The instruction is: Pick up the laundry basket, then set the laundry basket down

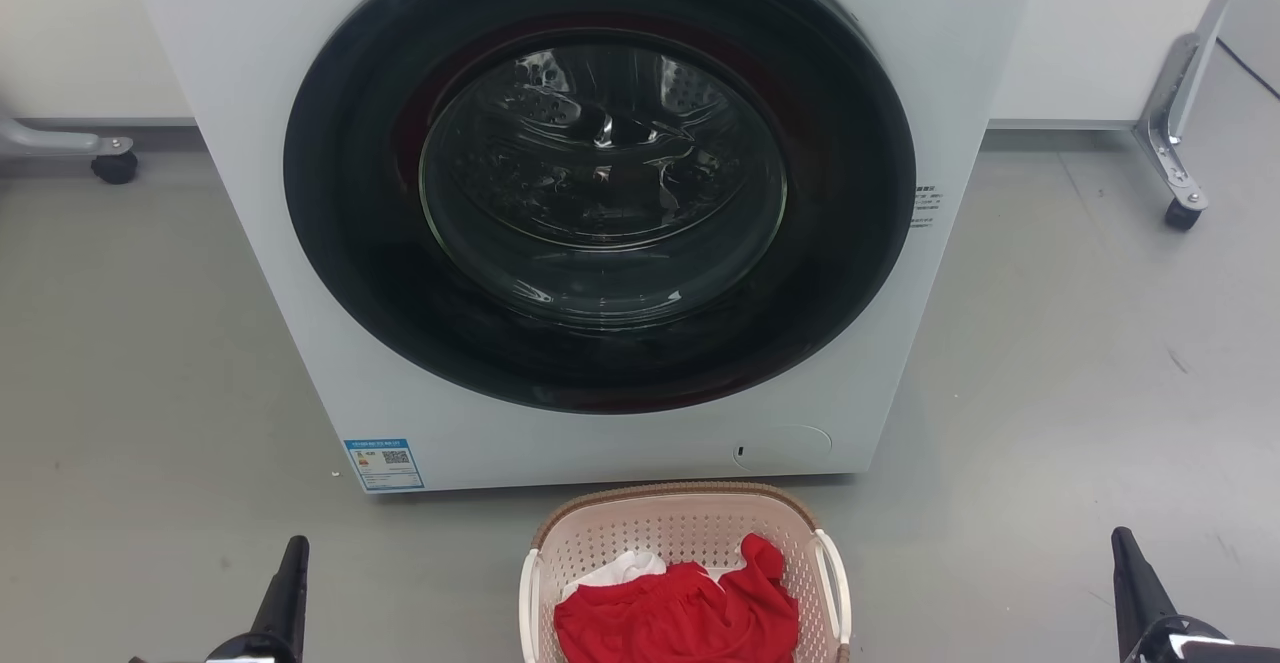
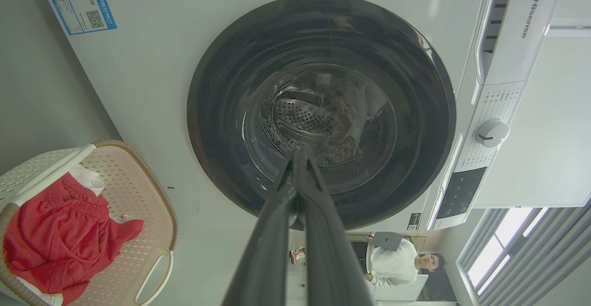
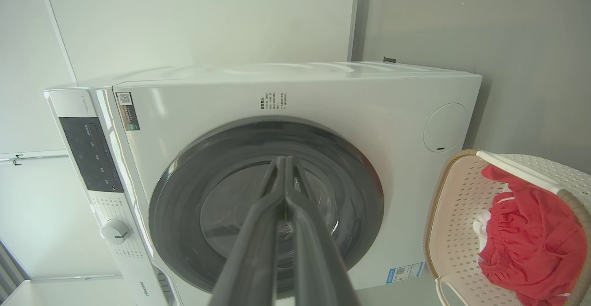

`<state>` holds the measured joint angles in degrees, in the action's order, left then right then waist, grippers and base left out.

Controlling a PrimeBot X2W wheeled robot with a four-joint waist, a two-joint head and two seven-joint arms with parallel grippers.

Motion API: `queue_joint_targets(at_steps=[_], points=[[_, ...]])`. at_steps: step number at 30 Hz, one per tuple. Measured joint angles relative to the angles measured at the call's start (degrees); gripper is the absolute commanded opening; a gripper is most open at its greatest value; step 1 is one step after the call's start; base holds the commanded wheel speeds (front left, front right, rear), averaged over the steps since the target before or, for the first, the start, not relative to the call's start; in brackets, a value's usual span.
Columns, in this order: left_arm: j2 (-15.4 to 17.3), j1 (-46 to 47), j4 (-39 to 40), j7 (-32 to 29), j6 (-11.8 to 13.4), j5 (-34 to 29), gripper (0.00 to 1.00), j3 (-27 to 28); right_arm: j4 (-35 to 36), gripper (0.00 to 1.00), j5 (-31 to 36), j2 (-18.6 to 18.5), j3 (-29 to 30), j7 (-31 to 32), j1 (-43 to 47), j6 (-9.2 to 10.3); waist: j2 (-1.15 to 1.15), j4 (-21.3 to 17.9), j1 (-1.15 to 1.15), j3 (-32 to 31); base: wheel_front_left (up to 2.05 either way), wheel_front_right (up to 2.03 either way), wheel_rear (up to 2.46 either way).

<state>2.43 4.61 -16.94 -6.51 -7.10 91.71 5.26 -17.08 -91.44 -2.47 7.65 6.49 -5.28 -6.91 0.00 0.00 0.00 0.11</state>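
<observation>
The laundry basket sat on the grey floor, near us, just in front of the washer. We counted one basket, one white washer with one round dark door, and two grippers. The basket was pale pink-cream perforated plastic with a brown woven-look rim and two white side handles. Inside lay one red garment and one white cloth. Our left gripper and right gripper each had fingers pressed together, empty, well apart from the basket.

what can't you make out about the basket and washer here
laundry basket: near end cut off by the head view's bottom edge
its floor: hidden under the red garment, head view
white cloth: mostly buried under that garment, head view
washer label: print too small, head view
</observation>
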Motion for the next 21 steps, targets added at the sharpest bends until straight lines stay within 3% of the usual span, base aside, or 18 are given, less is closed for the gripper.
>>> queue_joint_targets(at_steps=[21], points=[[0.0,0.0,0.0,0.0,0.0,0.0,0.00,0.0,0.0,0.00,0.0,0.0,0.0,0.0,0.0,0.00,0.00,0.0,0.00,0.0,0.00,0.00,0.00]])
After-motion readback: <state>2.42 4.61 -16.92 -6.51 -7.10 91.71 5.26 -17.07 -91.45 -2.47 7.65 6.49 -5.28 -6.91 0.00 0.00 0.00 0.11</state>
